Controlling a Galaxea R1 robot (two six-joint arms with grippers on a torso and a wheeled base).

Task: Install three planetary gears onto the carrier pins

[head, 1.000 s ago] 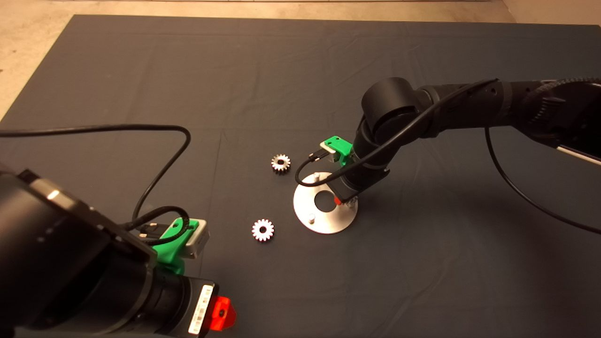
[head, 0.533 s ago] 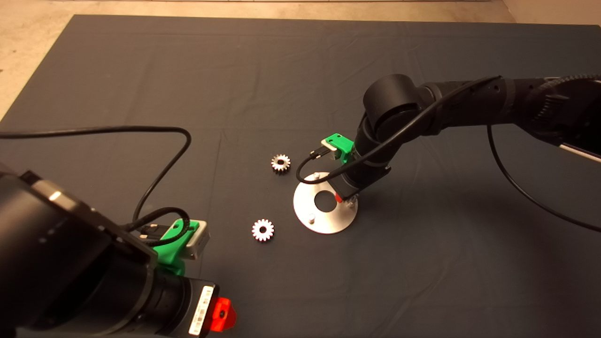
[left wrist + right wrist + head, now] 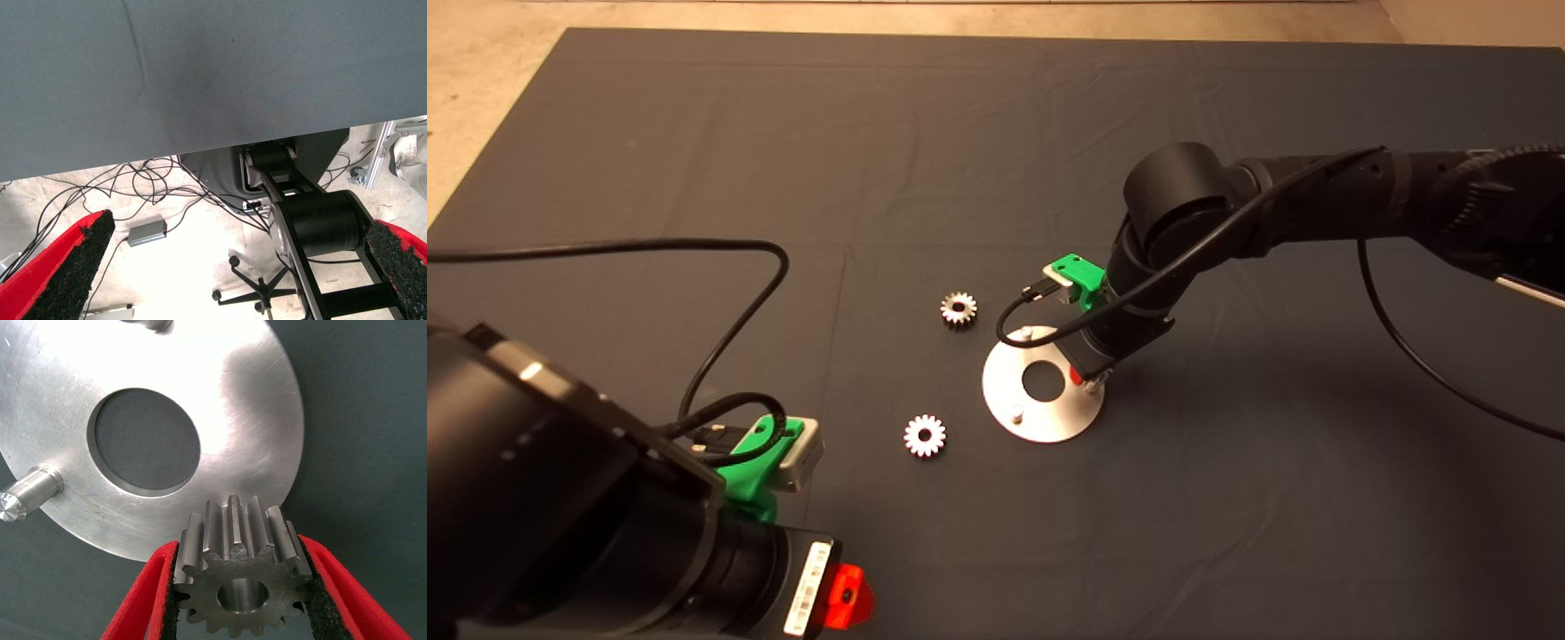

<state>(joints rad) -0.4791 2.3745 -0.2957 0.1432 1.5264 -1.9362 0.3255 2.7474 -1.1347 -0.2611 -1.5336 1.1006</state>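
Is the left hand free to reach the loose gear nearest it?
Probably yes: the left hand is open and empty, with only bare mat between it and that gear.

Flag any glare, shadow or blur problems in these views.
Head view: carrier disc reflects brightly; the right arm's soft shadow darkens the mat. Right wrist view: glare streaks on the disc, held gear sharp. Left wrist view: overexposed floor beyond the mat, finger pads soft.

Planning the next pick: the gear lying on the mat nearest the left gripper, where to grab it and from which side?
Come straight down on that gear: it lies flat, bore up, clear mat all round. Pinch opposite toothed flanks, as the right gripper holds its gear, leaving the bore free for a pin.
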